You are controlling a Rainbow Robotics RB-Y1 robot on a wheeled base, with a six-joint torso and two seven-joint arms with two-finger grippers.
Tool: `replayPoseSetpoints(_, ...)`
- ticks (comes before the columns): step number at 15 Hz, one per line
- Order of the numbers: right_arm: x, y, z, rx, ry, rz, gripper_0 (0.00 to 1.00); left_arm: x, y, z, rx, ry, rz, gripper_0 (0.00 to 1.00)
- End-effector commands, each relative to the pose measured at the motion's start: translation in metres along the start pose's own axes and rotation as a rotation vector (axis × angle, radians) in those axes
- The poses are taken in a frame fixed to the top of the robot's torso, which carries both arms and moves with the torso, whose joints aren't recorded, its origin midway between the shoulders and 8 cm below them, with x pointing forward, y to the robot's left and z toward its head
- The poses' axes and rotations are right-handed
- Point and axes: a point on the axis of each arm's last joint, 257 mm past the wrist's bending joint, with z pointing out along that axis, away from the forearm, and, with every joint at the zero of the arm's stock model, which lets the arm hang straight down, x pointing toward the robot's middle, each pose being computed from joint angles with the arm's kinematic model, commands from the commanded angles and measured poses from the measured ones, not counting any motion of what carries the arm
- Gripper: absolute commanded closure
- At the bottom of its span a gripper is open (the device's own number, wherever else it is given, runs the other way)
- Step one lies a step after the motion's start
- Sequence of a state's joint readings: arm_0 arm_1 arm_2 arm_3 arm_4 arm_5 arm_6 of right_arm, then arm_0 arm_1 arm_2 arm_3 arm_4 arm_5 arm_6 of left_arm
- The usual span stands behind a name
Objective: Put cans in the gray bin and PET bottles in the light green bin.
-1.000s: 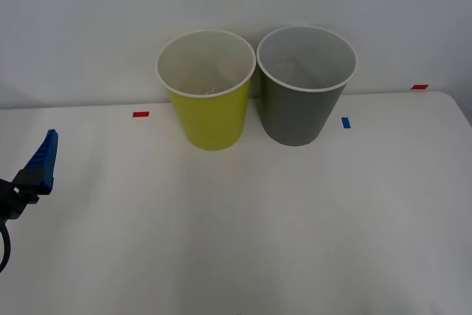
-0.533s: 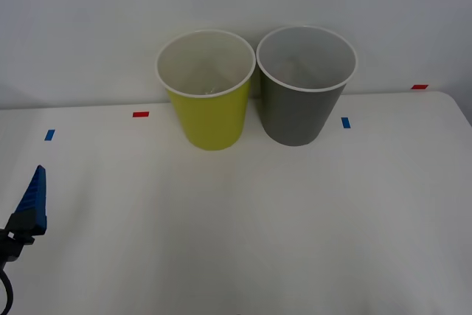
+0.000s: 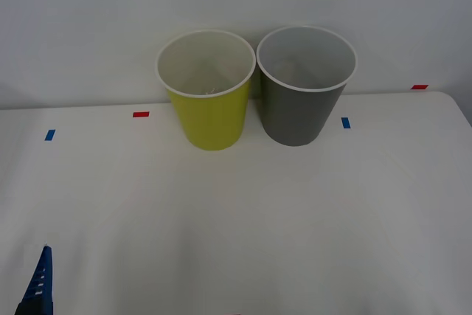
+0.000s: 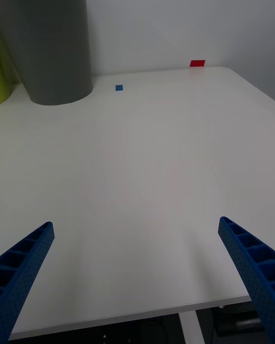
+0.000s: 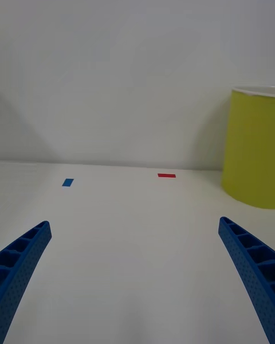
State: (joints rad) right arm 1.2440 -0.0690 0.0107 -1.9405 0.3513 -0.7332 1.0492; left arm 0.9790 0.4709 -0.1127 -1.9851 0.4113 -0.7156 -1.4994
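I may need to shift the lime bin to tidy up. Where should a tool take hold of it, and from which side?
By judgement, the white rim of the light green bin, pinched from above on its left side. The tapered wall looks too wide for an open tool, and the gray bin crowds its right. The left tool, open and low at the table's near-left edge, is nearer.

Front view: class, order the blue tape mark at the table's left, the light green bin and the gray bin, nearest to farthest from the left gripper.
From the left gripper, at the near left corner:
1. Blue tape mark, far left.
2. Light green bin, centre back.
3. Gray bin, right of it.
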Motion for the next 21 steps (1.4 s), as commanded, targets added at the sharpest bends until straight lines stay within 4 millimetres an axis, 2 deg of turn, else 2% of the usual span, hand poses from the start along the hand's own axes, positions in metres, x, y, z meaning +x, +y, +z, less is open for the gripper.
replayPoseSetpoints(1,0.0,0.0,0.0,0.0,0.0,0.0,0.0,-0.004,0.001,-0.019,-0.005,-0.001,0.016,0.0)
replayPoseSetpoints(7,0.0,0.0,0.0,0.0,0.0,0.0,0.0,-0.006,0.0,-0.061,-0.027,0.025,0.072,0.0)
replayPoseSetpoints(11,0.0,0.0,0.0,0.0,0.0,0.0,0.0,-0.003,-0.008,-0.083,-0.05,0.048,0.109,0.0)
replayPoseSetpoints(21,0.0,0.0,0.0,0.0,0.0,0.0,0.0,-0.004,-0.008,-0.085,-0.046,0.048,0.118,0.0)
